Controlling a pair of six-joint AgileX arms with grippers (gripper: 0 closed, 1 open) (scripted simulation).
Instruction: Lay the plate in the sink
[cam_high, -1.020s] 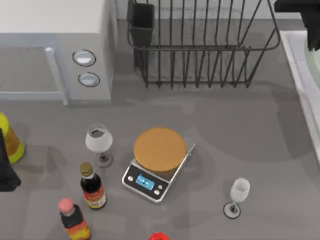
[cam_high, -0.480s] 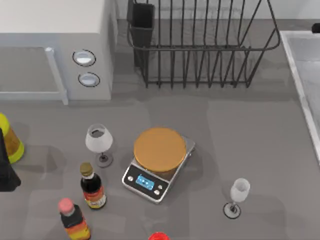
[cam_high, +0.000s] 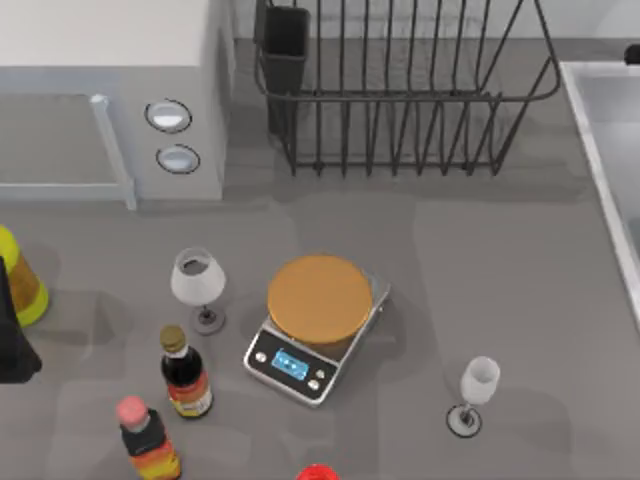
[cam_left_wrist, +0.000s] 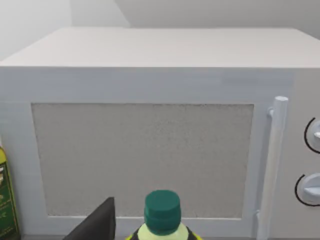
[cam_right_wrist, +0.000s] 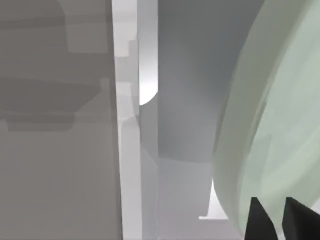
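1. Plate, large, round, pale mint-green, glossy (cam_right_wrist: 270, 125): seen in the right wrist view tilted on edge over the grey basin floor, close against the camera.
2. Right gripper (cam_right_wrist: 272, 220): two dark fingertips at the plate's rim, standing close together with a narrow gap; appears clamped on the rim, though the contact itself is partly hidden.
3. Sink, light grey-white rectangular basin with raised white rim (cam_high: 600, 150): at the table's right edge in the top view, just right of the black wire dish rack (cam_high: 405, 90). Rim also visible in the right wrist view (cam_right_wrist: 130, 150), beside the plate.
4. Left gripper: parked near the table's left edge; one dark finger (cam_left_wrist: 97, 225) in the left wrist view beside a green-capped yellow bottle (cam_left_wrist: 162, 215), facing the white microwave (cam_left_wrist: 150, 145). Finger spacing cannot be told.
5. Elsewhere on the grey table (cam_high: 500, 270): silver scale with orange-brown disc (cam_high: 318, 325) near the centre, two wine glasses (cam_high: 198, 285) and (cam_high: 475, 393) apart on either side, two dark sauce bottles (cam_high: 182, 375) and (cam_high: 145, 438) at lower left.
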